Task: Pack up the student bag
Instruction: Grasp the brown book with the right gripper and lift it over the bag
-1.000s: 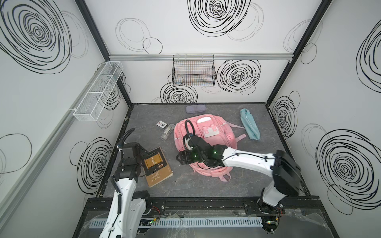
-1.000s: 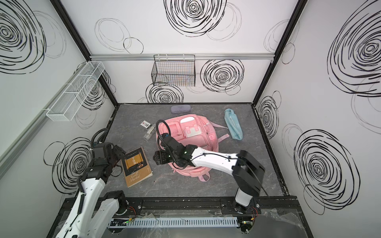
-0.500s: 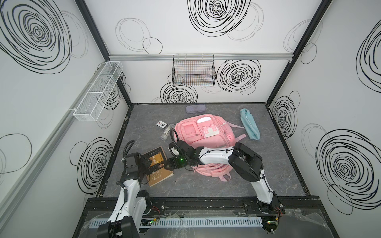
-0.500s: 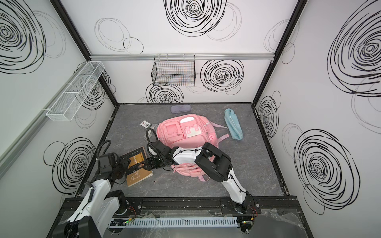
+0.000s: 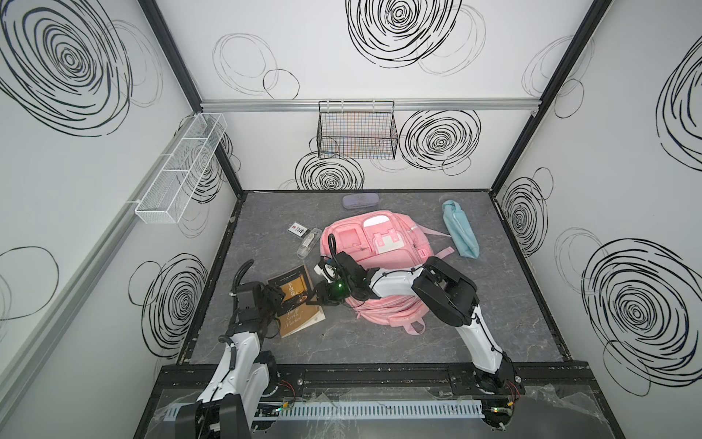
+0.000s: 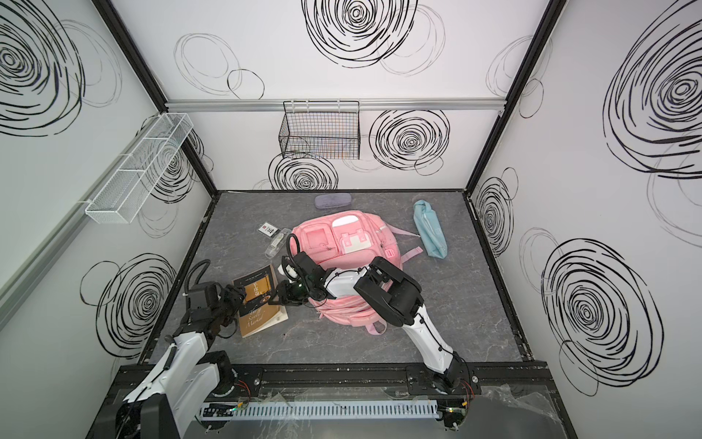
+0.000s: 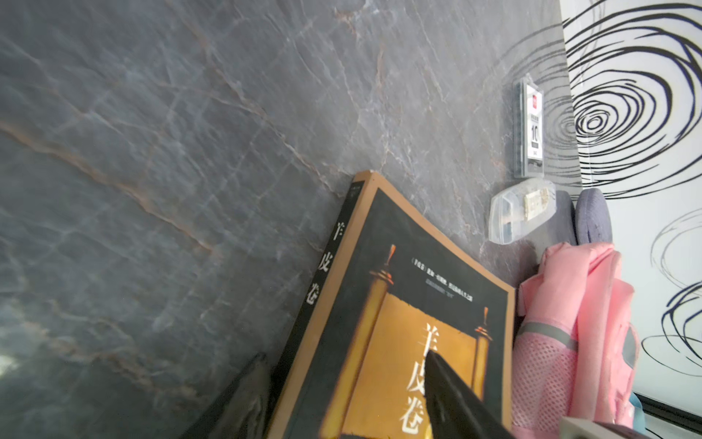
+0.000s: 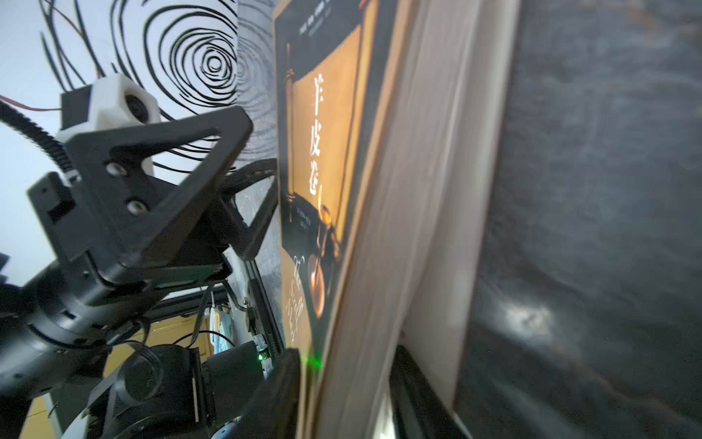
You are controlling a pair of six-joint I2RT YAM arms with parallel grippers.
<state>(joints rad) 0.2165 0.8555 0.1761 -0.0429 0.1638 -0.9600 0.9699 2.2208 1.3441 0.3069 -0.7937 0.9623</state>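
The student bag [image 5: 380, 243] [image 6: 342, 243] lies flat mid-table, a big pink backpack with its front pockets facing up. Left of it lies a black-and-gold book [image 5: 300, 317] [image 6: 258, 319]. My right gripper [image 5: 315, 298] [image 8: 345, 351] reaches across the bag's near side and is closing on the book's page edge [image 8: 380, 190], one finger on the cover and one beneath. My left gripper [image 5: 280, 298] [image 7: 343, 353] is open at the spine side. One of its fingers is over the cover [image 7: 380, 304] and the other beside the spine.
A light-blue pouch [image 5: 459, 228] lies right of the bag and a grey-purple case [image 5: 360, 200] behind it. A clear plastic case [image 5: 308, 243] and a small card pack [image 5: 299, 229] lie at the bag's left. A wire basket [image 5: 357, 133] and a white mesh shelf [image 5: 178, 171] hang on the walls.
My right gripper swung left from over the bag to the book's page edge, and its jaws narrowed onto it. My left gripper dropped lower and moved in over the book's spine side.
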